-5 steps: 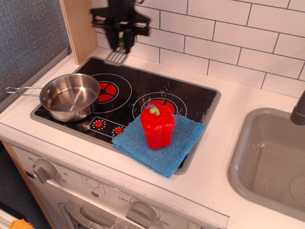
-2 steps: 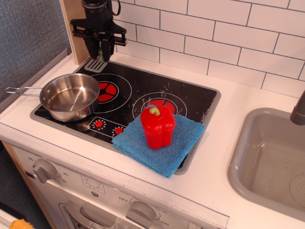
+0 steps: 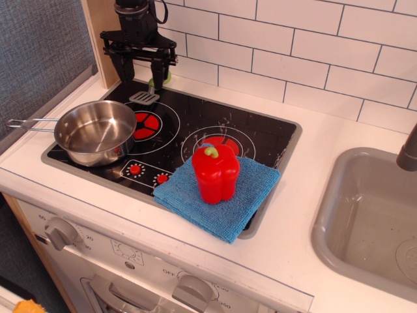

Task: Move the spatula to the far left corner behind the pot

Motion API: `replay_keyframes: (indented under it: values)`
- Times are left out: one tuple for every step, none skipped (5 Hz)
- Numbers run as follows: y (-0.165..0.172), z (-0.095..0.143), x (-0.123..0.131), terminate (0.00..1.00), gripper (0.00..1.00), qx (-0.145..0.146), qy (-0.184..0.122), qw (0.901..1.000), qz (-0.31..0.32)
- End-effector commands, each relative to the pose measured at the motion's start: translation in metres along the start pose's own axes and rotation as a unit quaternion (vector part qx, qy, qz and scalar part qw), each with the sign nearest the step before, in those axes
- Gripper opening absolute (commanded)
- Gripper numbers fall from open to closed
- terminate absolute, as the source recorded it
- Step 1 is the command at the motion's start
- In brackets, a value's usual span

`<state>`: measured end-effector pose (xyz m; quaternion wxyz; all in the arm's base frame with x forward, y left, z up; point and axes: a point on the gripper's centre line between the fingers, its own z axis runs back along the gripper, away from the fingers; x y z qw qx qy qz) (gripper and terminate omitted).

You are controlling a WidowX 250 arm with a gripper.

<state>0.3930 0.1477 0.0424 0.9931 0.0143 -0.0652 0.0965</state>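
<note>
Hand [image 3: 139, 65] spread wide — above spatula [image 3: 148, 92]

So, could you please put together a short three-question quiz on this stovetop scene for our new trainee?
1. True or false: the gripper is clamped on the spatula.
2. What does the red pepper stand on? A) the pot B) the blue cloth C) the sink
3. Fill in: the spatula's head lies on the ____, behind the pot.

Key: 1. False; the fingers are spread, the spatula lies released. 2. B. 3. Stovetop.
</note>
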Motion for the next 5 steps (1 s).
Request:
replay_keyframes:
  values:
    - [-0.020,0.079,0.004,0.00,1.00,-0.027,-0.057,0.9980,-0.002]
    - [-0.034,0.079,-0.003,0.00,1.00,-0.033,-0.045,0.9982,-0.023]
    - [-0.041,0.070,-0.010,0.00,1.00,-0.025,-0.019,0.9972,-0.068]
    - [-0.041,0.070,-0.010,0.00,1.00,-0.025,-0.019,0.9972,-0.068]
    - [-0.041,0.070,-0.010,1.00,1.00,-0.025,-0.019,0.9972,-0.068]
